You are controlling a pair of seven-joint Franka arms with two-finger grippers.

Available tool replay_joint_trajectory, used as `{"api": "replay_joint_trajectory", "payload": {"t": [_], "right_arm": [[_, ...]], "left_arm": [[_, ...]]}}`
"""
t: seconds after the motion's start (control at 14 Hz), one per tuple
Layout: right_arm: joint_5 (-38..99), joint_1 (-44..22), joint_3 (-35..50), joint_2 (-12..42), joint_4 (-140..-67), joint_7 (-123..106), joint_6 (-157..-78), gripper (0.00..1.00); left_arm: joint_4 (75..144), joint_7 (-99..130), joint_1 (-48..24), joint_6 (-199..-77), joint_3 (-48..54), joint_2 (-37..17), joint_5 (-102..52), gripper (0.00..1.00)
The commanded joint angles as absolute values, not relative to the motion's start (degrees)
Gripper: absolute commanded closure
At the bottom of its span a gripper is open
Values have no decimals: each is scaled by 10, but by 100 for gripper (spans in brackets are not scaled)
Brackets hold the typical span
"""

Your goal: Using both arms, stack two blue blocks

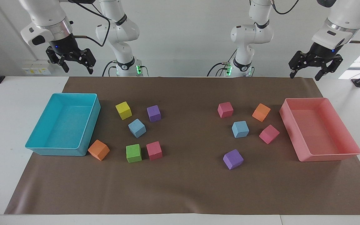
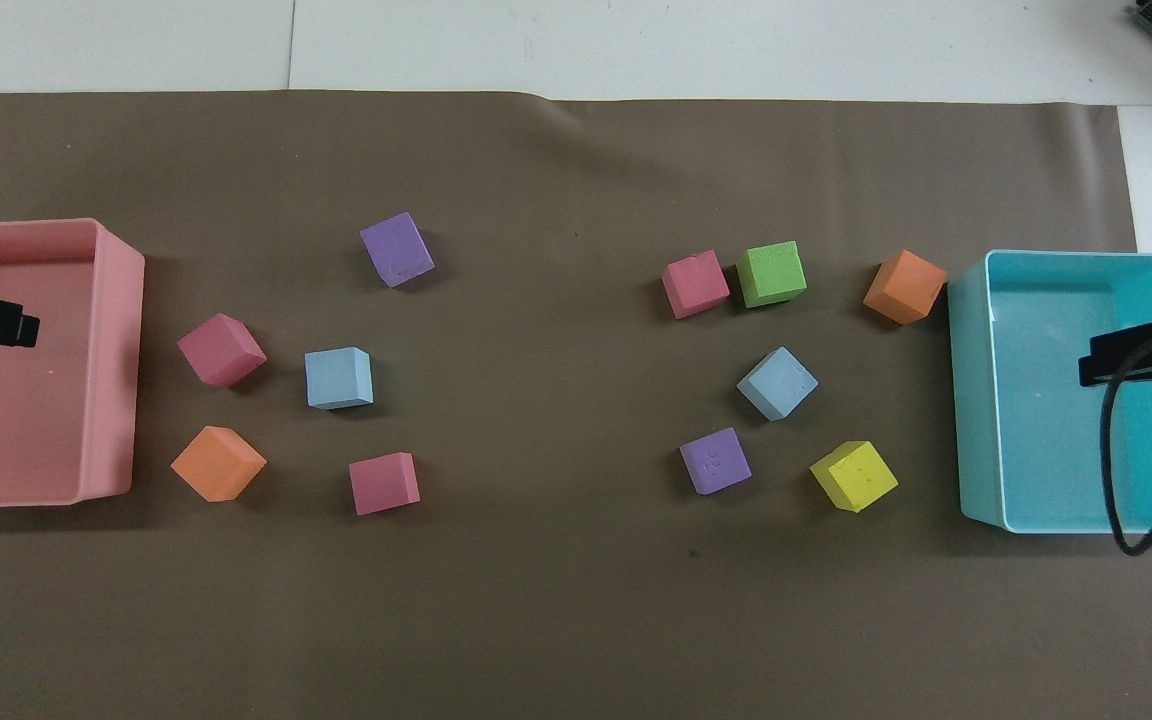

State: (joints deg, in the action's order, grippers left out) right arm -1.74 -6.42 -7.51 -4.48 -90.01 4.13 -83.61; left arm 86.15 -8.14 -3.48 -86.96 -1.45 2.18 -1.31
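White wall, white table and a brown mat made up the setting; both arms were held high at the robots' edge of the table, clear of everything.

Right gripper: raised over the table edge near the turquoise tray; fingers spread apart, nothing held. Left gripper: raised near the pink tray; fingers likewise spread, nothing held.

Blue blocks, two, both resting on the mat, well apart and not yet stacked. One blue block was set toward the right arm's end, turned at an angle; a yellow block and a purple block were placed nearer to the robots than it, a green block and a pink block farther from them. Second blue block was set toward the left arm's end, between a pink block and a second purple block, with an orange block and a further pink block beside it.

Risks, as judged: neighbours could be knocked by spread fingers during descent, the blocks being closely grouped; a purple block could be mistaken for a blue one; the angled block could be pinched across its corners and twisted if the wrist were not turned to match; the light foam stack could be toppled by an off-centre release.
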Motion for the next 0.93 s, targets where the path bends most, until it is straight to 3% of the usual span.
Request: {"api": "replay_joint_trajectory", "payload": {"t": [0.0, 0.43, 0.57, 0.85], "right_arm": [[-25, -62, -75, -65, -926, 27, -839, 0], [-5, -66, -74, -81, -949, 25, -839, 0], [-7, -66, -74, -91, -975, 25, -887, 0], [-3, -76, -73, -91, -979, 24, -892, 0]], "left_arm": [[846, -90, -28, -856, -10, 14, -6, 0], [846, -90, -28, -856, -10, 14, -7, 0], [846, -90, -28, -856, -10, 14, -7, 0], [846, -89, -28, -856, -10, 14, -7, 0]]}}
